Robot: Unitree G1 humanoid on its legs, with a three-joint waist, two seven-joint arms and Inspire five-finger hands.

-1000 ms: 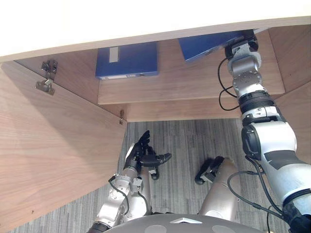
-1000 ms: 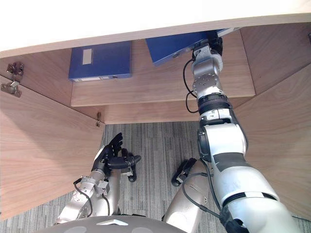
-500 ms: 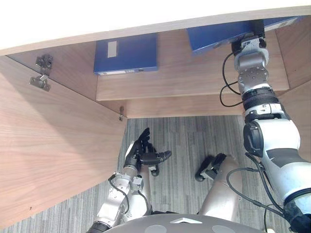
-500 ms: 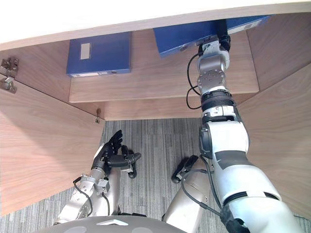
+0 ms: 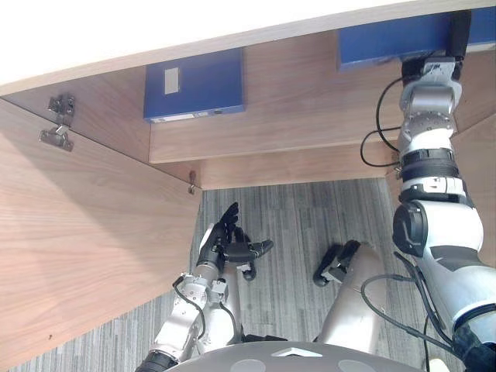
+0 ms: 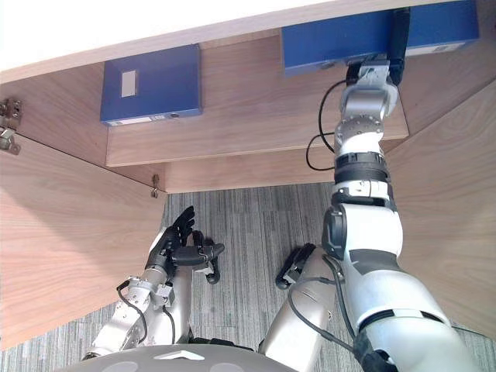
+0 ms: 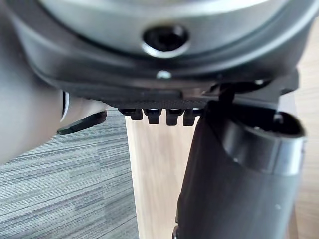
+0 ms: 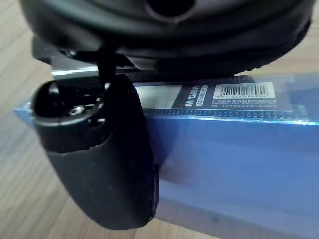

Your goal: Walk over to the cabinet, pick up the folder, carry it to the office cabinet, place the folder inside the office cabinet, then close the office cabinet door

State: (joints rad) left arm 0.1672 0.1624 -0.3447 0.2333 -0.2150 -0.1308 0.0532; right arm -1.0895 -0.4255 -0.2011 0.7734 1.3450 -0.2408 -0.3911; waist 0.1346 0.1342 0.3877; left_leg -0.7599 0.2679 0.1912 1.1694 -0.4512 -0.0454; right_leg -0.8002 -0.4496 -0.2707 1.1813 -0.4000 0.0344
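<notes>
The robot's right hand was up inside the open light-brown wooden office cabinet and held the flat blue plastic folder at one edge. In the right wrist view the dark thumb lay curled over the glossy blue cover, and in the head views the dark fingers crossed the folder on its other side, so the hand was closed around it. The folder was over the back right part of the wooden shelf; I could not tell if it already rested on the wood. A second thick blue file box with a small white label lay on the same shelf, well apart to the left. The wide wooden cabinet door stood open on the left side, with its small metal hinges showing. The left hand hung low above the grey striped carpet floor, fingers straight and loosely spread, holding nothing.
</notes>
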